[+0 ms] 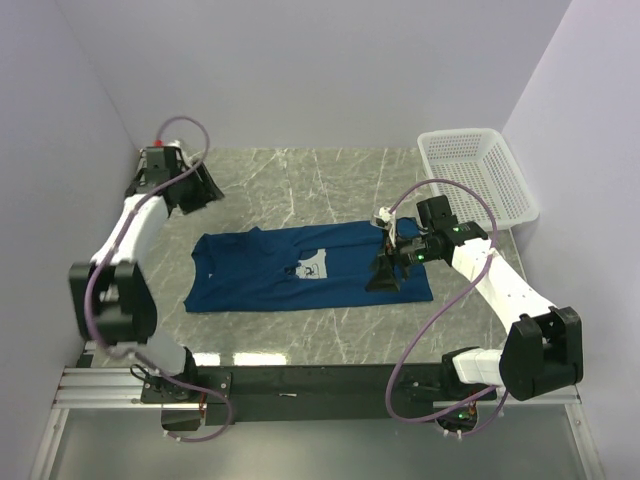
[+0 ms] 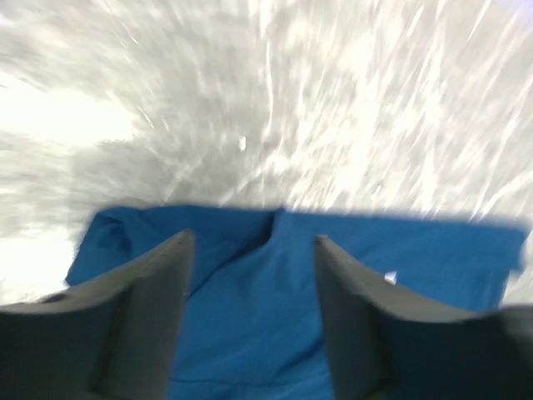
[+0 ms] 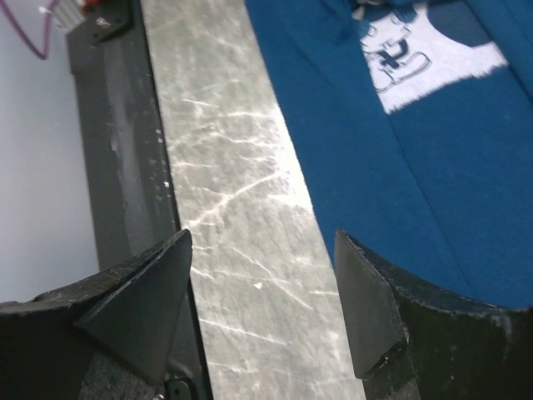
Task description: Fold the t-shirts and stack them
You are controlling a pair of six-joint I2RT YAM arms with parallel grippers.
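Note:
A blue t-shirt [image 1: 300, 270] with a white print [image 1: 312, 268] lies spread out on the marble table [image 1: 300, 180], lengthwise from left to right. My left gripper [image 1: 200, 188] is open and empty, raised at the back left, clear of the shirt. Its blurred wrist view shows the shirt [image 2: 250, 325] below the open gripper [image 2: 250, 237]. My right gripper [image 1: 385, 275] hovers well above the shirt's right end. In the right wrist view it [image 3: 262, 237] is open and empty over bare marble, with the shirt's edge [image 3: 400, 192] and print [image 3: 425, 58] to the right.
A white plastic basket [image 1: 475, 180] stands at the back right corner. Pale walls close in the table on the left, back and right. The black mounting rail [image 3: 117, 167] runs along the near edge.

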